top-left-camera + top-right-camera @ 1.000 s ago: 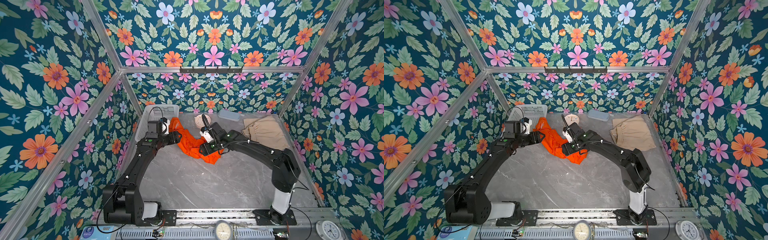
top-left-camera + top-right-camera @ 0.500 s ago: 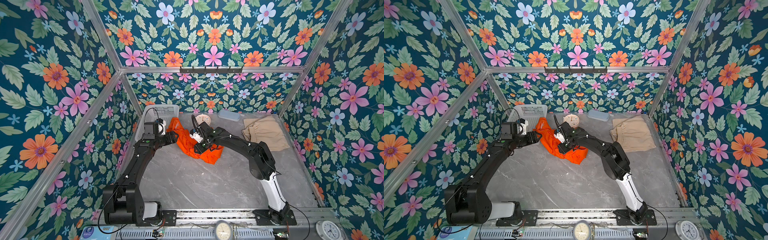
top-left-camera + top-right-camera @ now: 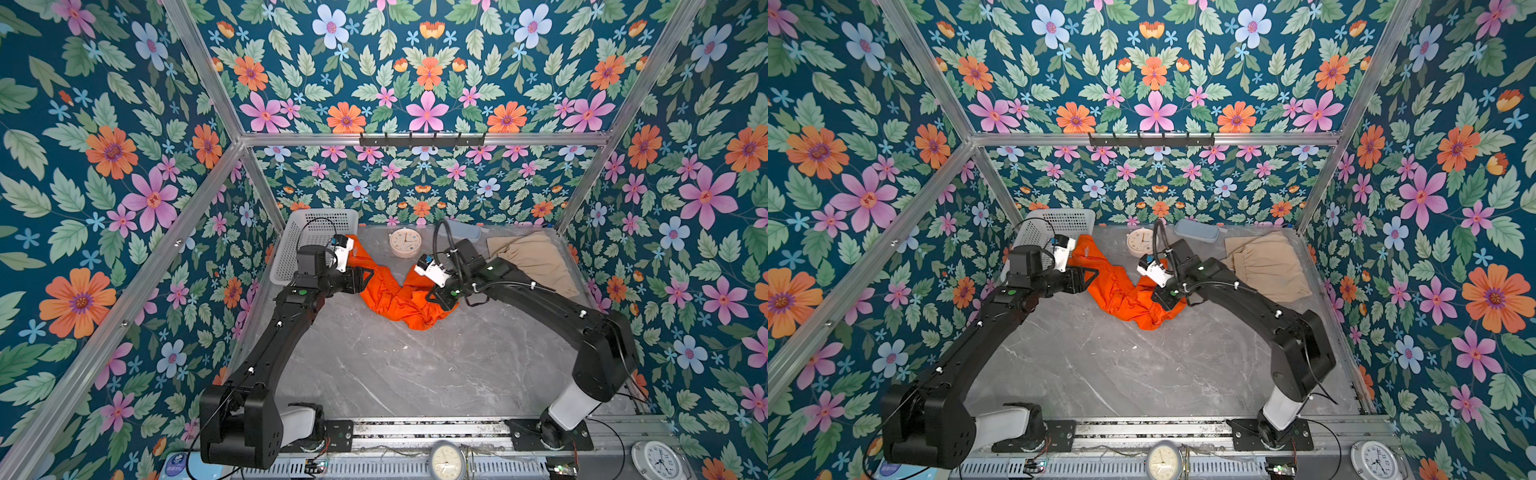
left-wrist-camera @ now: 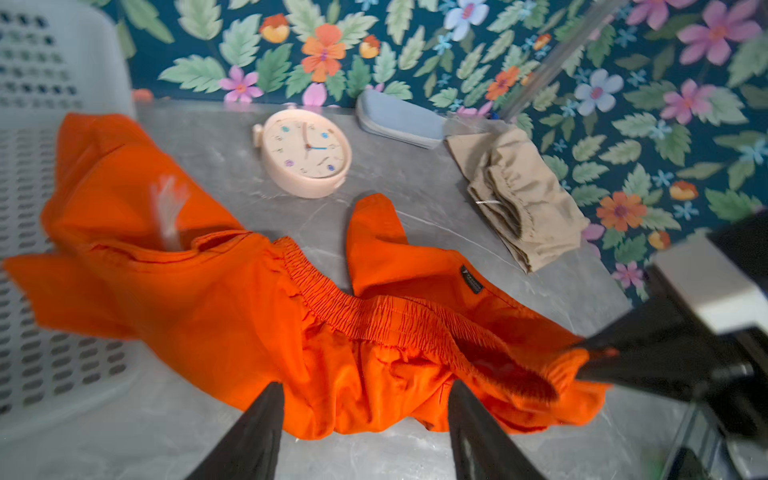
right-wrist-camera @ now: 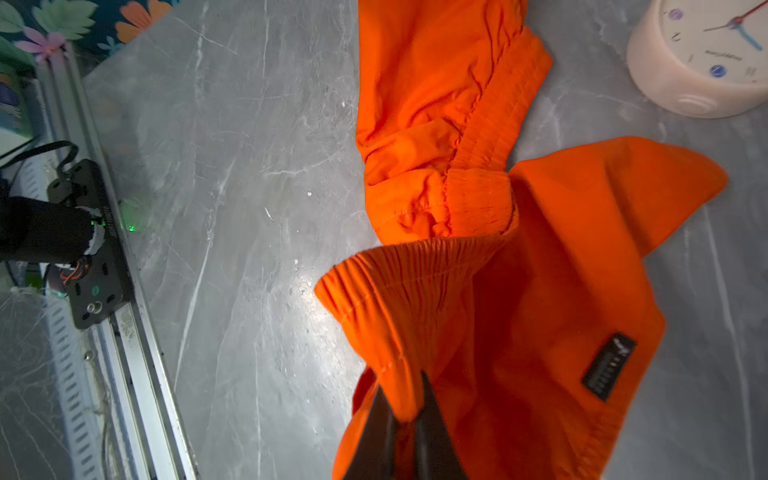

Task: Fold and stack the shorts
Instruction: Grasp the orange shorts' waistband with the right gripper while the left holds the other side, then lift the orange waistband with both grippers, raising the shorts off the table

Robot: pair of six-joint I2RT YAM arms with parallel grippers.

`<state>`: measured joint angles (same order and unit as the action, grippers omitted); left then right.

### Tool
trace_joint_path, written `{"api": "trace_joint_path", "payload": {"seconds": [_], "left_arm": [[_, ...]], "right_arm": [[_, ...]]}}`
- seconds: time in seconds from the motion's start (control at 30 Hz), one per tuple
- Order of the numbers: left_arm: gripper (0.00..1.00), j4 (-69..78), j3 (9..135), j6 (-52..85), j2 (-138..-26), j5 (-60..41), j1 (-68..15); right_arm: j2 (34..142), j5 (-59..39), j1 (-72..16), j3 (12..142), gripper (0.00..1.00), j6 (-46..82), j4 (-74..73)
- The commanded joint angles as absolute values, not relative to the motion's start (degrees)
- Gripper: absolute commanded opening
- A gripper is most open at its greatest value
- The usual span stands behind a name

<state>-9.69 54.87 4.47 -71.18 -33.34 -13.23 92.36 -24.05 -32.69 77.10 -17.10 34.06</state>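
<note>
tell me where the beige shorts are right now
In both top views the beige shorts lie folded in the far right corner of the table, just right of the blue-grey pouch.

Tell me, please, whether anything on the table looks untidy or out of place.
The orange shorts lie crumpled and twisted, the waistband pinched in the right gripper, unlike the beige shorts, folded by the right wall. A pink clock lies face up, odd among laundry.

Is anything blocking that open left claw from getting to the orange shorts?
Nothing visible does. The left gripper stands open right at the orange shorts, with only their cloth ahead; the right gripper pinches the same shorts further along.
</note>
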Motion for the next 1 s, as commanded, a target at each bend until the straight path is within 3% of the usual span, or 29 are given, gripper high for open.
{"api": "trace_joint_path", "payload": {"seconds": [0.0,0.17,0.37,0.63,0.97], "left_arm": [[0.63,-7.18,53.48,-9.64,-70.08,-35.85,-19.10],[0.62,-7.29,50.14,-23.39,-70.84,-37.93,-25.53],[0.62,-9.83,50.91,-33.42,-76.89,-34.63,-28.71],[0.65,-13.58,57.96,-36.26,-90.71,-37.13,-29.88],[0.66,-13.56,64.26,-40.17,-103.41,-43.73,-31.33]], "right_arm": [[87.40,-33.05,-29.98,71.18,0.08,-28.81,32.59],[81.32,-37.75,-28.64,60.89,0.00,-50.10,34.50],[76.86,-34.95,-29.50,55.25,0.00,-58.01,34.55],[72.14,-25.98,-32.91,49.37,0.00,-61.36,30.93],[70.05,-26.70,-33.38,46.65,0.00,-61.57,28.56]]}}
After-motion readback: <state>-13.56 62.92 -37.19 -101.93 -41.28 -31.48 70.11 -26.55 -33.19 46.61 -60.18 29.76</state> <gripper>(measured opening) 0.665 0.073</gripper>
